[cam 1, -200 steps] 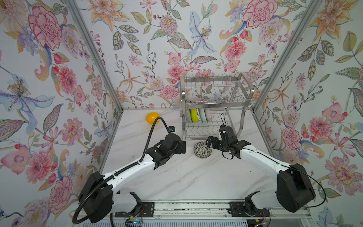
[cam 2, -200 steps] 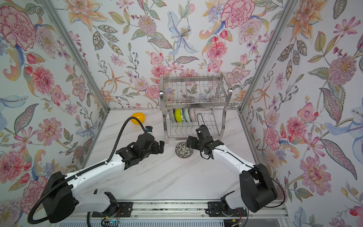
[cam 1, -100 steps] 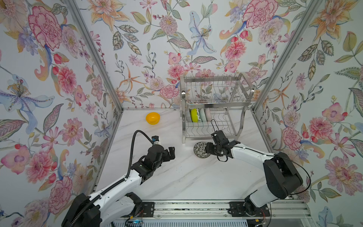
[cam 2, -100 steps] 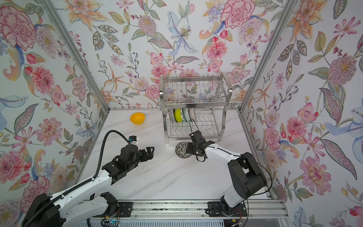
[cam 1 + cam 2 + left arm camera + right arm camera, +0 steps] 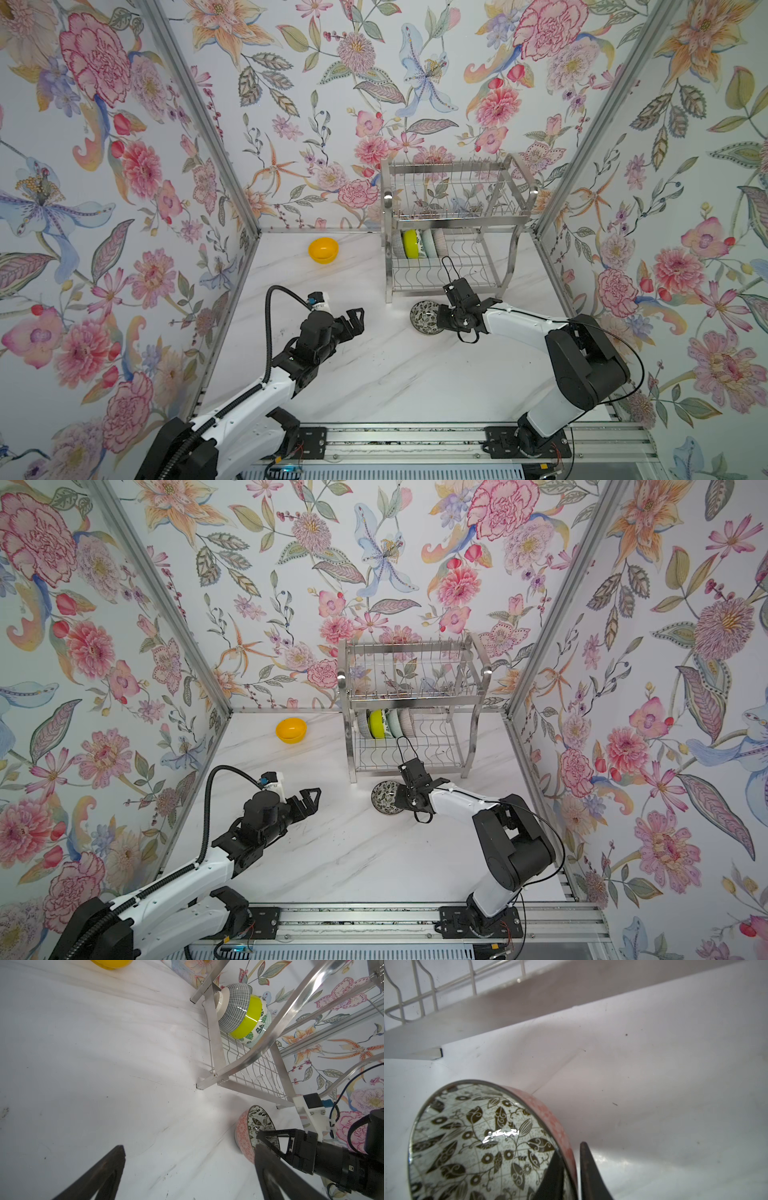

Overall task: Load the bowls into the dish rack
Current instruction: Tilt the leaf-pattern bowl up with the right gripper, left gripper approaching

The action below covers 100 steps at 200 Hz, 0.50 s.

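Note:
A bowl [image 5: 423, 318] [image 5: 384, 798] with a black-and-white leaf print inside and a pink outside sits on the white table just in front of the dish rack [image 5: 457, 164] [image 5: 411, 644]. My right gripper [image 5: 440, 322] [image 5: 401, 800] [image 5: 569, 1148] is shut on its rim, one finger inside and one outside the wall of the bowl [image 5: 477, 1142]. Several bowls [image 5: 415, 243] [image 5: 239, 1012] stand on edge in the rack's lower tier. An orange-yellow bowl [image 5: 323, 250] [image 5: 291, 730] sits alone at the back. My left gripper [image 5: 355, 320] [image 5: 190, 1146] hangs open over bare table, left of the held bowl [image 5: 244, 1132].
The rack's front leg [image 5: 218, 1049] stands close behind the held bowl, and its lower wire shelf [image 5: 419, 991] is just beyond. Floral walls with metal corner posts [image 5: 199, 124] close in three sides. A rail [image 5: 415, 432] runs along the front edge.
My right gripper dropped onto the leaf-print bowl and shut on its rim. The left arm pulled back from the rack toward the near left, still open.

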Available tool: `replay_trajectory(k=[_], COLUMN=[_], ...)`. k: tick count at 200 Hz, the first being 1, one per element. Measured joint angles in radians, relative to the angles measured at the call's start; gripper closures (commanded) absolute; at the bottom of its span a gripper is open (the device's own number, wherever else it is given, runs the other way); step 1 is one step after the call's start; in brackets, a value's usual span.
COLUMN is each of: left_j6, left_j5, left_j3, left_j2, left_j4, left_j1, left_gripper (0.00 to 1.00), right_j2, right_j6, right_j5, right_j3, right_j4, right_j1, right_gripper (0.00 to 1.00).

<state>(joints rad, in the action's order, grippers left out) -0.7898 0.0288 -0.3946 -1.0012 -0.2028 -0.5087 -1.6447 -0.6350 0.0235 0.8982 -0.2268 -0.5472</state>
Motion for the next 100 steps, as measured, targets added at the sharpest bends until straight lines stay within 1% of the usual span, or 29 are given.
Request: replay_trajectory(k=[9, 30, 50, 75, 100], left_j6=[-0.006, -0.021, -0.031, -0.039, -0.05], left_j5=[0.016, 0.021, 0.032, 0.093, 0.155], left_j3=[0.0, 0.0, 0.0, -0.016, -0.034], left_j2=[-0.012, -0.035, -0.055, -0.089, -0.123], left_j4=[-0.008, -0.009, -0.013, -0.043, -0.124], left_j1=[0.011, 0.019, 0.019, 0.019, 0.016], left_gripper=[0.01, 0.01, 0.01, 0.01, 0.01], right_j2=[0.0, 0.0, 0.002, 0.017, 0.05], right_j6=[0.003, 0.007, 0.01, 0.019, 0.031], right_j5=[0.003, 0.014, 0.022, 0.043, 0.072], right_j3=[0.002, 0.011, 0.011, 0.013, 0.035], right_j4=[0.003, 0.003, 0.003, 0.001, -0.006], right_j1=[-0.006, -0.019, -0.023, -0.027, -0.039], right_gripper=[0.96, 1.0, 1.0, 1.0, 1.0])
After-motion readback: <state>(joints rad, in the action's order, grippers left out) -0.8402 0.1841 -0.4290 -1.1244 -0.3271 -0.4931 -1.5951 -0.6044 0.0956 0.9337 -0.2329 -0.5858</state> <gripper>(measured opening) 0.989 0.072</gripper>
